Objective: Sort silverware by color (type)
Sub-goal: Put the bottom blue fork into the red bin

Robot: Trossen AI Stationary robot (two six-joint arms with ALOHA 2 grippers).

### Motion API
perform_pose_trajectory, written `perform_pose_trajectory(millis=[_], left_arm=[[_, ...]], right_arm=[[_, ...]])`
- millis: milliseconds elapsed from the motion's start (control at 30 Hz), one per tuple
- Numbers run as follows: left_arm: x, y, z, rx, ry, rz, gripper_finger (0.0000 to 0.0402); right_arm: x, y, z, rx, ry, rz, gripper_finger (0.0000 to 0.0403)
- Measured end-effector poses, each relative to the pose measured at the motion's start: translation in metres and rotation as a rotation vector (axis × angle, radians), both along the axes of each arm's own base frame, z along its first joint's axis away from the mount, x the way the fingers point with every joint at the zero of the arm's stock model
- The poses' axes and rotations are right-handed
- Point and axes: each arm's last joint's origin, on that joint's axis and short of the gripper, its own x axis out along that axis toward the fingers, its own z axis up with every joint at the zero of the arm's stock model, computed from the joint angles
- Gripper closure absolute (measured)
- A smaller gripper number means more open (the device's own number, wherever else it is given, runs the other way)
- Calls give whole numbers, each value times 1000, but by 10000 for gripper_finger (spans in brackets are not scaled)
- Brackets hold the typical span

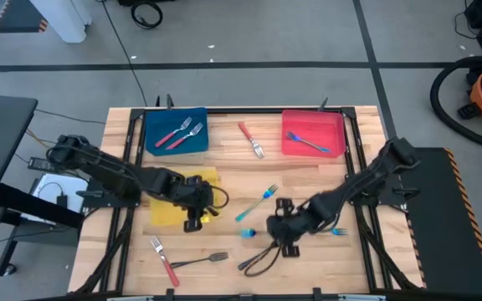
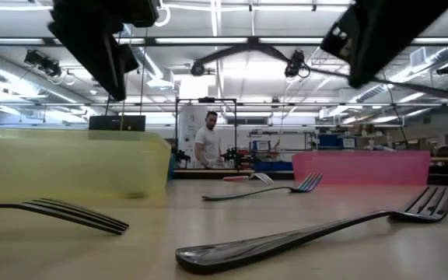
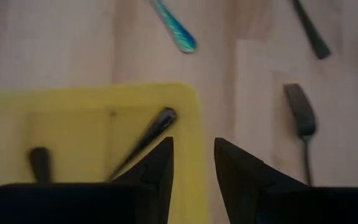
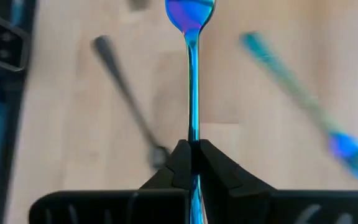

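My right gripper [image 1: 269, 232] hangs over the table's near middle, shut on a bright blue fork [image 4: 193, 93]. My left gripper [image 1: 212, 207] stands open above the right edge of the yellow tray [image 1: 167, 209], nothing between its fingers [image 3: 192, 155]. Two dark forks [image 3: 145, 140] lie in that tray. The blue tray [image 1: 153, 142] at the far left holds two red-handled forks [image 1: 178, 132]. A bluish fork [image 1: 312, 142] lies in the red tray [image 1: 287, 146]. Loose on the table are a red fork [image 1: 252, 140], a blue fork [image 1: 258, 203], another red fork [image 1: 164, 259] and two dark forks [image 1: 201, 260] [image 1: 256, 261]. My right gripper pinches the blue fork's slim handle [image 4: 193, 130] between its two fingers. The fingers slant down from the table's right side. The handle runs straight out ahead of them, the fork's head [image 4: 191, 12] pointing toward the table's left. The fork is lifted off the table.
A small blue piece [image 1: 339, 232] shows under my right arm. In the low view the dark forks [image 2: 309, 233] [image 2: 53, 211] lie close at the near edge. A person [image 2: 206, 144] stands far back in the room. Black frame rails border the table.
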Motion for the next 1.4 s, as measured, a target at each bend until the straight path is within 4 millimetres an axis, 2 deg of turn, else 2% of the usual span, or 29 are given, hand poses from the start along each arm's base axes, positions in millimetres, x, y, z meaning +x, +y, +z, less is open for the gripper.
perform_pose_trajectory(millis=[233, 467, 667, 867, 967, 1100, 1400], left_arm=[[3, 26, -1, 42, 25, 32, 285], [-6, 42, 16, 78, -29, 5, 285], [-15, 63, 32, 102, -86, 37, 285], [-20, 81, 37, 121, -94, 83, 285], [-23, 85, 36, 134, -70, 84, 285], [-24, 89, 35, 144, -57, 80, 285], [-25, 88, 35, 136, -43, 89, 285]], right_arm=[[-17, -58, 40, -114, 10, -97, 383], [-37, -128, 69, -202, 44, -208, 384], [-59, -186, 89, -261, 42, -304, 384], [-86, -241, 97, -276, 87, -456, 383], [-100, -264, 92, -236, 112, -519, 383], [-120, -289, 71, -190, 183, -613, 383], [-147, -317, 20, -144, 236, -681, 383]])
